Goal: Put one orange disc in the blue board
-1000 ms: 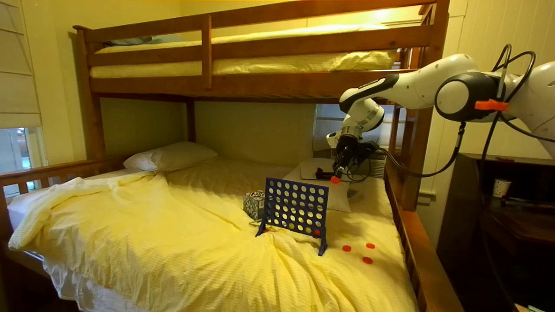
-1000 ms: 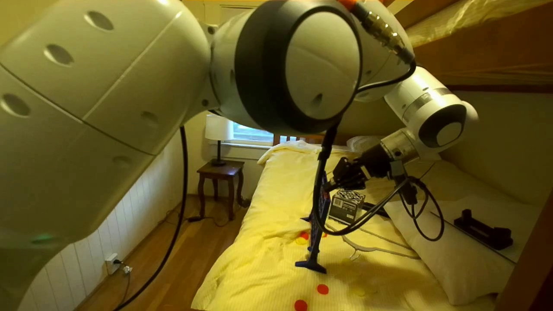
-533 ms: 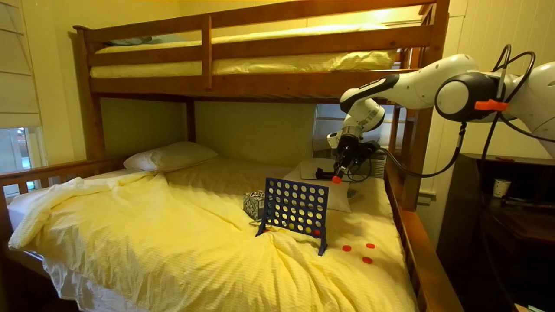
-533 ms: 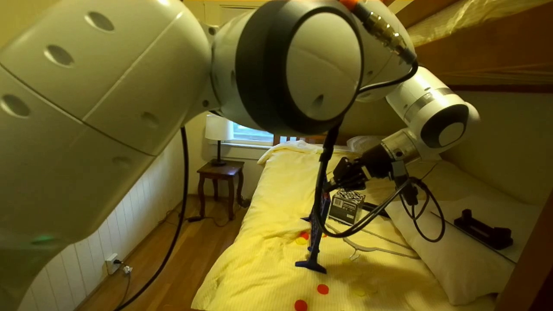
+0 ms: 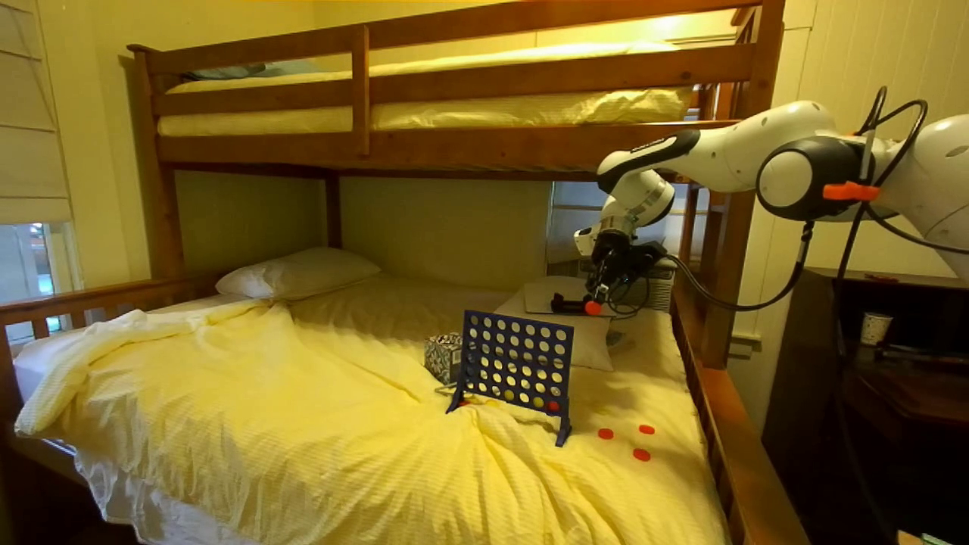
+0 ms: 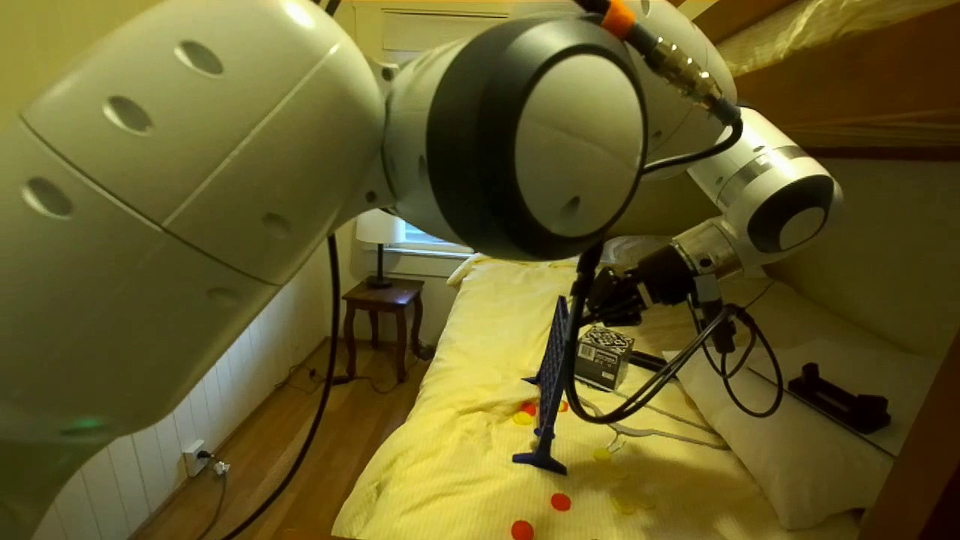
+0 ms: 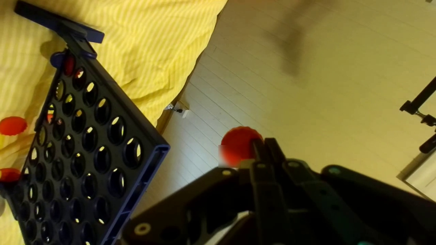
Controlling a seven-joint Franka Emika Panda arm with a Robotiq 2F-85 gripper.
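At the claw — an orange disc, pinched edge hidden.

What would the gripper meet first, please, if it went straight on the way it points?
Probably the wall; in the wrist view, the board lies left of the disc in the gripper, but depth is unclear.

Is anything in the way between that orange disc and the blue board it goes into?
Nothing visible: in the wrist view, an open gap separates the orange disc, held in the gripper, from the blue board.
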